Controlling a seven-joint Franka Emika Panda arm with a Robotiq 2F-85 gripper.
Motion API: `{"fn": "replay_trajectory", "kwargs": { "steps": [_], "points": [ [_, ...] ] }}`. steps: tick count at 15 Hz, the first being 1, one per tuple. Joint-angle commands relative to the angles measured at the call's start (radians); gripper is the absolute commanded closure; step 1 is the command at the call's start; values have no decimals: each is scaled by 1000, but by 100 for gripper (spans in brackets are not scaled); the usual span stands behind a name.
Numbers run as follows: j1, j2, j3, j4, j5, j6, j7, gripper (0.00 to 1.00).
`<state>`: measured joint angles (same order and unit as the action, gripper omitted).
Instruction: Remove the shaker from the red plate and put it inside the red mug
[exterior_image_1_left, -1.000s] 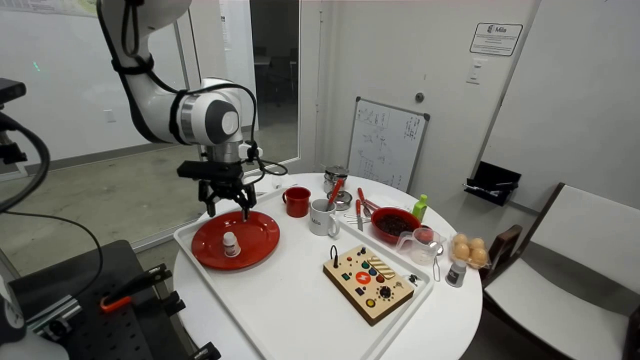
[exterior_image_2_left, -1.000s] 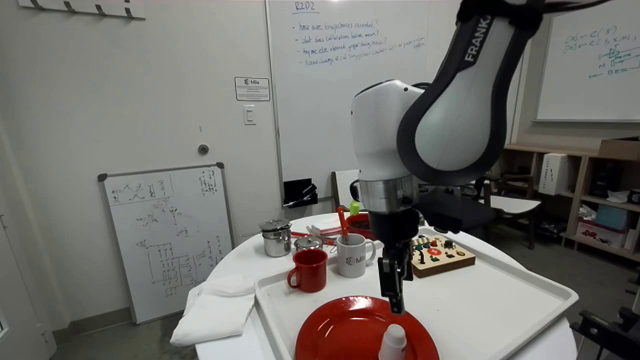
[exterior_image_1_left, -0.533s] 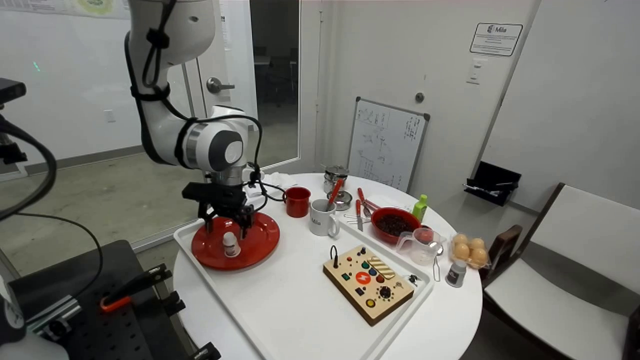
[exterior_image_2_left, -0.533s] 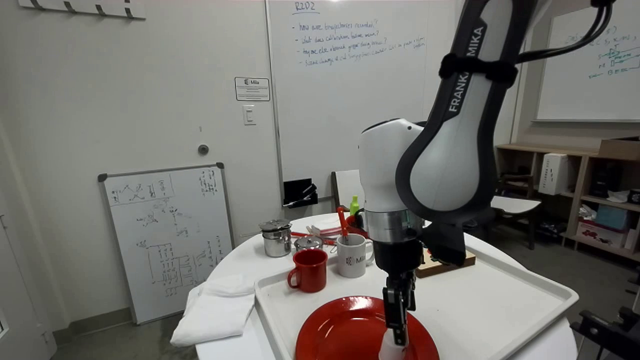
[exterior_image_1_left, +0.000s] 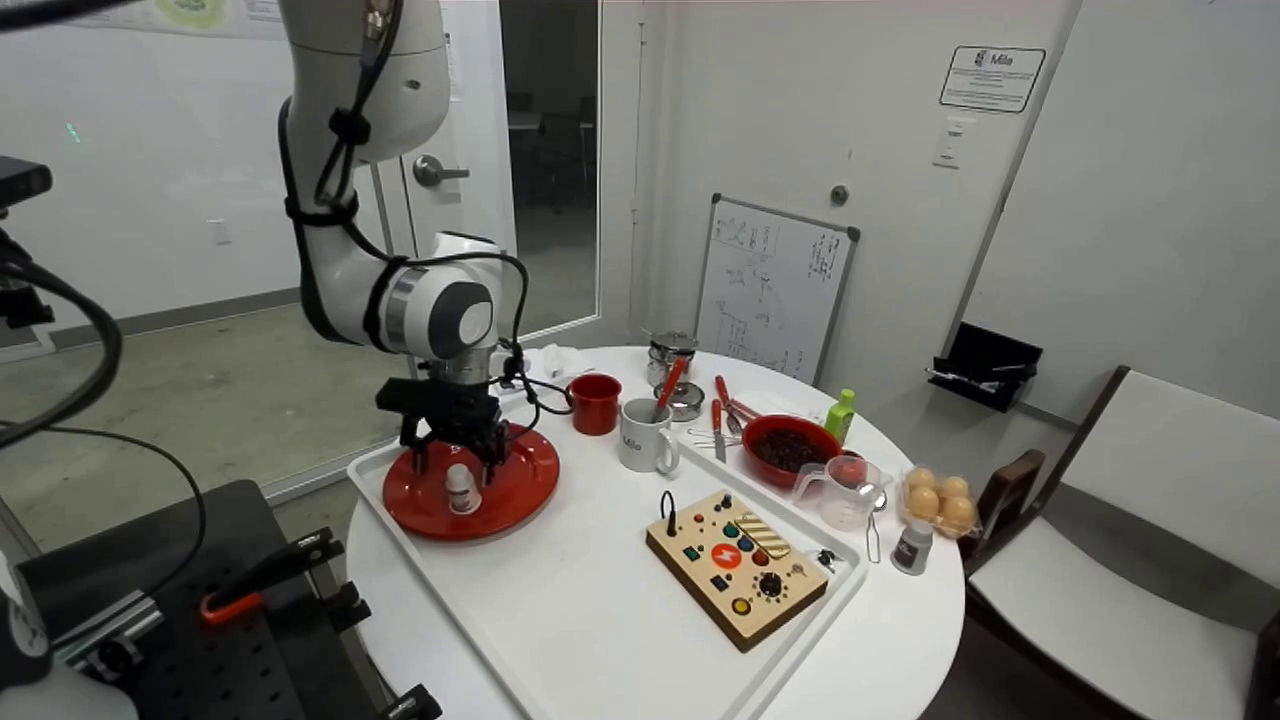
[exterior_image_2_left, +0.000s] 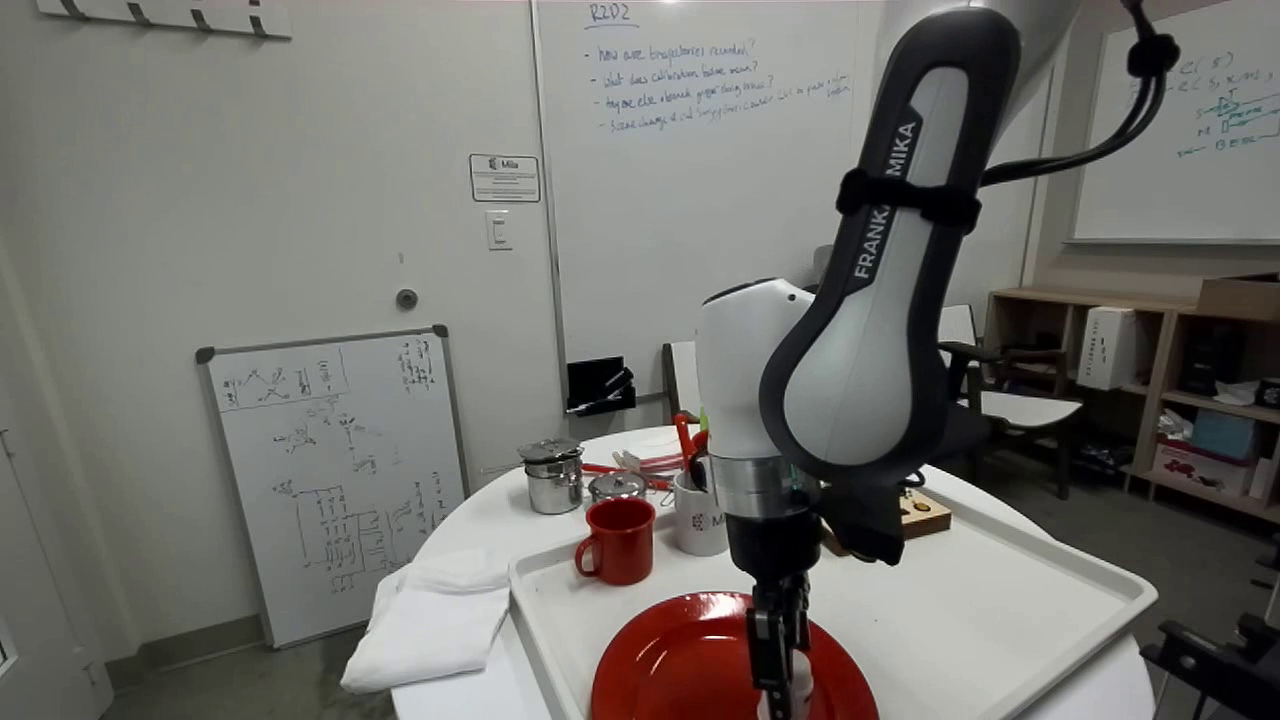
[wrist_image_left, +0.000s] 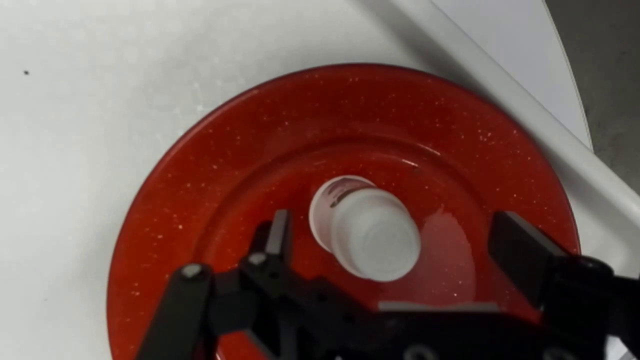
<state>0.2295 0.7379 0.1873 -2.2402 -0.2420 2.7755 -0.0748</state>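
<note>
Item: shaker (wrist_image_left: 376, 237), white, approx. cyl., narrower top; qty 1.
Loc.: upright on red plate (wrist_image_left: 360, 105), left part of tray (exterior_image_1_left: 570, 600) in both exterior views.
Gripper (wrist_image_left: 392, 232): jaws spread wider than shaker, one each side; nothing held; left jaw closer in wrist view.
Handling (est.): light, stiff, prob. plastic, low break risk; fill n/k. Smooth skin, glossy red plate: may slip, or skid if pushed one-sided.
Hold: printed body, approx. mid-ht., below narrower top, jaws square on; centre first, else tip risk.
Dest.: red mug (exterior_image_1_left: 595, 407), far side of red plate in both exterior views.
</note>
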Motion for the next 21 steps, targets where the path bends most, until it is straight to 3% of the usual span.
{"fn": "replay_trajectory", "kwargs": {
  "steps": [1,3,9,18,21],
  "points": [
    [-7,37,11,44,29,-17,-37,26],
    [-8,45,11,53,31,-18,-39,37],
    [-11,41,13,58,33,-16,-39,83],
    [-6,-93,17,-1,27,-4,-29,82],
    [41,-158,-18,18,1,-26,-1,82]
  ]
}}
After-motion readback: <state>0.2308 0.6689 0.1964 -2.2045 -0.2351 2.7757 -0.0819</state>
